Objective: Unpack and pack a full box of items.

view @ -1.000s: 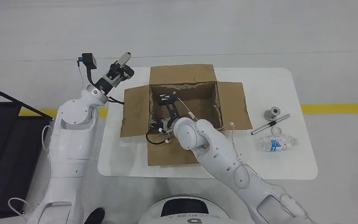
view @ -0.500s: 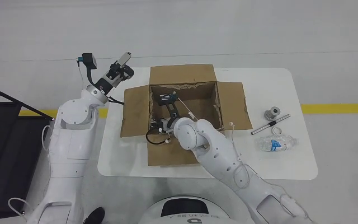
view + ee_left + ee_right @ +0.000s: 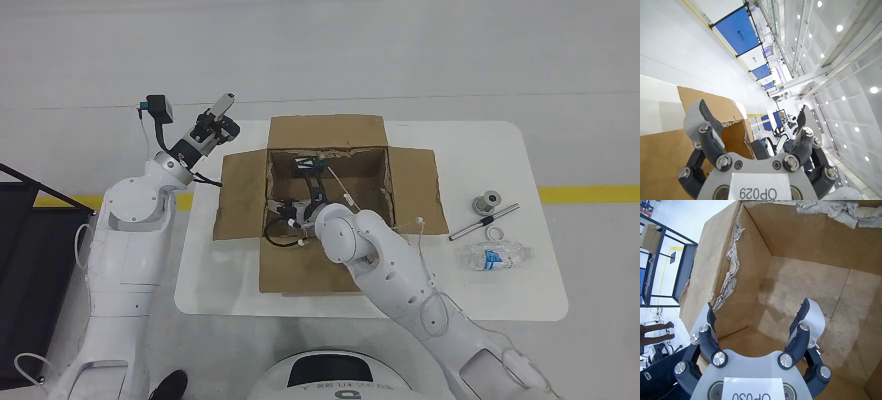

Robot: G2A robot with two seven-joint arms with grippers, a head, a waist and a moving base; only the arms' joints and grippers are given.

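Observation:
An open cardboard box [image 3: 415, 190] stands in the middle of the white table [image 3: 500, 300], its flaps folded outward. My right gripper [image 3: 293, 200] is down inside the box near its left wall, toward the front. It is open [image 3: 758, 311] with nothing between its fingers, above the bare box floor [image 3: 810, 285]. My left gripper [image 3: 226, 104] is raised beyond the table's back left corner. It is open and empty [image 3: 753, 115], with a box flap [image 3: 715, 106] below it.
On the table right of the box lie a small metal spool [image 3: 486, 203], a thin metal rod [image 3: 483, 222], a white ring [image 3: 493, 232] and a clear water bottle [image 3: 495, 257]. Torn paper lines the box's upper edges [image 3: 730, 272]. A black rack [image 3: 25, 215] stands left of the table.
My right gripper has moved a little farther toward the back wall inside the box. The left arm has kept still.

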